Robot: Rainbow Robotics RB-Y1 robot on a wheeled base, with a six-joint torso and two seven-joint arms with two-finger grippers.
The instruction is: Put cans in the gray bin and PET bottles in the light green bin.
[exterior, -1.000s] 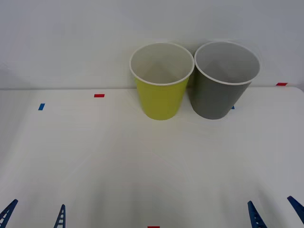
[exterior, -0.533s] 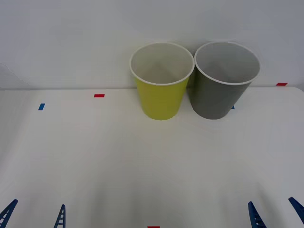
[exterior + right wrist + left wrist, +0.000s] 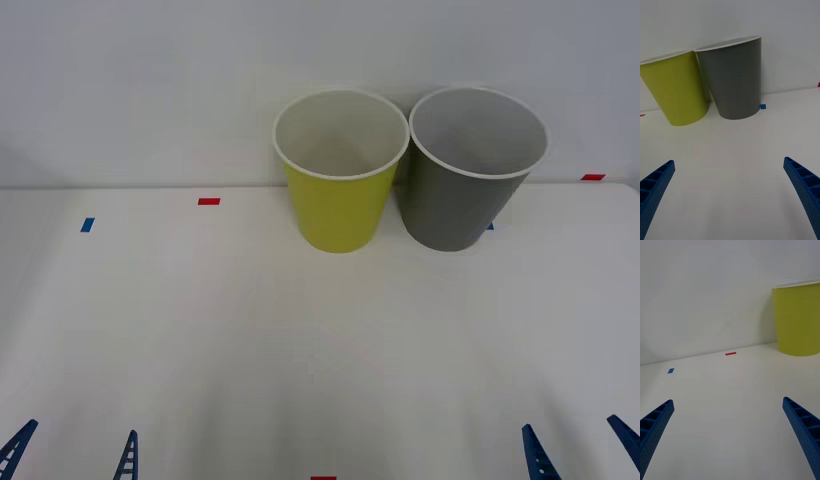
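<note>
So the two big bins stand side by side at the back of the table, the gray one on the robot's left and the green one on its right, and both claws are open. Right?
Not quite: the sides are swapped. The front view shows the light green bin on the robot's left and the gray bin on its right. The rest holds: the left claw and right claw are open.

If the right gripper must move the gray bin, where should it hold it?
Probably the rim: the right gripper, open, could come from above, one finger inside and one outside the gray bin, on the side away from the light green bin, which seems too close.

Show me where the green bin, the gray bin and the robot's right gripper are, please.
light green bin (image 3: 338, 215): front view, on its yellow-green outer wall.
gray bin (image 3: 452, 208): front view, on its dark outer wall.
right gripper (image 3: 580, 452): front view, midway between its two open blue fingertips, well above the table's near edge.
</note>
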